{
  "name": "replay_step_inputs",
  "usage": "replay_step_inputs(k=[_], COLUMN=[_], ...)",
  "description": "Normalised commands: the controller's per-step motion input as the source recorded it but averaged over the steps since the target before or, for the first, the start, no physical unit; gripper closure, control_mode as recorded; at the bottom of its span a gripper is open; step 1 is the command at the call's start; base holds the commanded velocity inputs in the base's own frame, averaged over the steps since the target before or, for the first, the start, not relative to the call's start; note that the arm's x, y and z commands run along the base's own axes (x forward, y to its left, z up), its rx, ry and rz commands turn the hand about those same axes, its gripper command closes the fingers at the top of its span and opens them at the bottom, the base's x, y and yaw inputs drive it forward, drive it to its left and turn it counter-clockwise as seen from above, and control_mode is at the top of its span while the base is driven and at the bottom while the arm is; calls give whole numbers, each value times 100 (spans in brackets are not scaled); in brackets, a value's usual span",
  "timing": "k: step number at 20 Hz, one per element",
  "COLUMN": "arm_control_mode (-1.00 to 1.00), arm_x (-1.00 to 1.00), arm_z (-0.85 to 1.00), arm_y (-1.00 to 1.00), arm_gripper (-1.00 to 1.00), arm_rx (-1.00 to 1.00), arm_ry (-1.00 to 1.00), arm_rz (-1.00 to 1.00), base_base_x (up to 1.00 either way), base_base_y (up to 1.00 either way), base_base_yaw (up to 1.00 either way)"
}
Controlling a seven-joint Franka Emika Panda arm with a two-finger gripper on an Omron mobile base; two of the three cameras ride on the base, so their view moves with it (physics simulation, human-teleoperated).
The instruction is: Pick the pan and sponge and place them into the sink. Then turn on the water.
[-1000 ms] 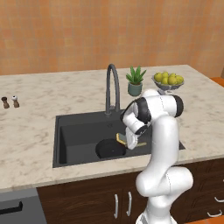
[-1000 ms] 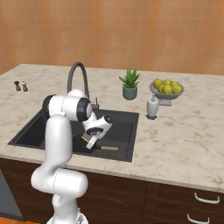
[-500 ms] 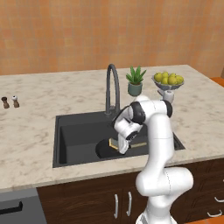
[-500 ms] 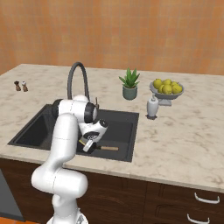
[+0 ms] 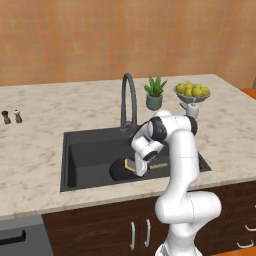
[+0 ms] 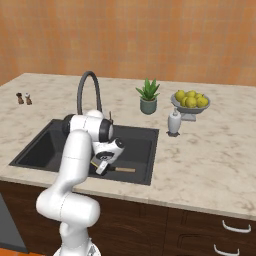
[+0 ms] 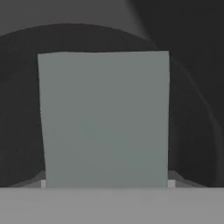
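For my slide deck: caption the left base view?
Claw lowers the sponge over the pan inside the sink.

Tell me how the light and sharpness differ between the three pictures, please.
Left base view: even, soft light, no glare; the pan almost merges with the dark sink. Right base view: equally even, slightly soft; the lemons stay distinct. Hand view: dim and blurred; the sponge looks flat grey, its colour lost, against the pan's dark round outline.
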Motion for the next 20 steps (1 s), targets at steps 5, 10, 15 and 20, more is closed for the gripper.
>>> replay_step_inputs(k=[5, 10, 15, 20], arm_control_mode=[-100, -100, -100, -100], arm_x=[0, 0, -1, -21], arm_z=[20, 48, 78, 100], arm_y=[-12, -5, -4, -33], arm_gripper=[-100, -100, -100, -100], arm_rx=[13, 12, 7, 9], arm_ry=[-15, -12, 0, -6], arm_rz=[1, 0, 0, -4], base_base_x=[0, 0, 0, 0], base_base_y=[0, 0, 0, 0], base_base_yaw=[0, 0, 0, 0])
